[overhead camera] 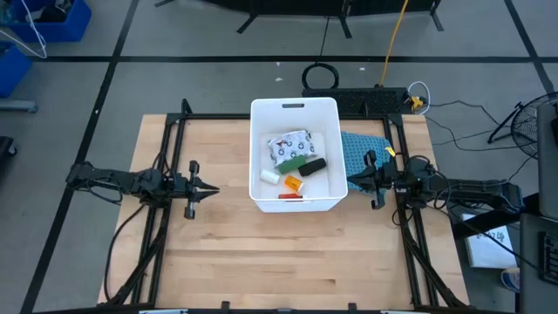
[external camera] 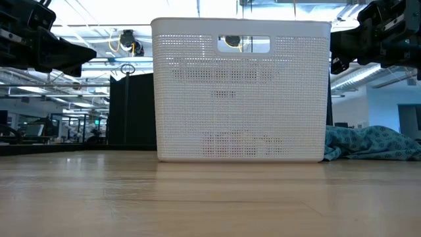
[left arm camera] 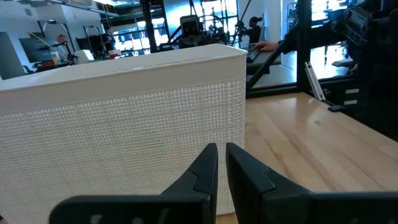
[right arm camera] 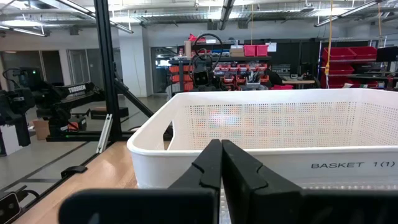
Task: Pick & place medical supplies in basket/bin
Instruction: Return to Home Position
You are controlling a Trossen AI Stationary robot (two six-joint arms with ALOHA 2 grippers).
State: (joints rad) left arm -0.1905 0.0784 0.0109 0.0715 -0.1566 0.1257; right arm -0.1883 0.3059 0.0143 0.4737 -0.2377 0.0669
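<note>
Basket (overhead camera: 270,105) sits between level left end effector (overhead camera: 214,188) and right end effector (overhead camera: 351,181), both clenched.

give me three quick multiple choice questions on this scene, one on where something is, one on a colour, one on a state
1. Where does the blue-green cloth lie relative to the white bin?
A. inside it
B. beside it, on the right arm's side
C. draped over its rim

2. What colour is the vial in the bin?
A. orange
B. blue
C. purple

3. What state is the right hand in?
A. shut on the vial
B. wide open above the bin
C. shut, holding nothing

Answers:
1. B: the high view shows the cloth flat against the bin's right wall, under the right arm.
2. A: it shows orange among the items on the bin's floor.
3. C: the right wrist view shows the fingers pressed together with nothing between them, outside the bin.

The left hand waits on the bin's other side.
</note>
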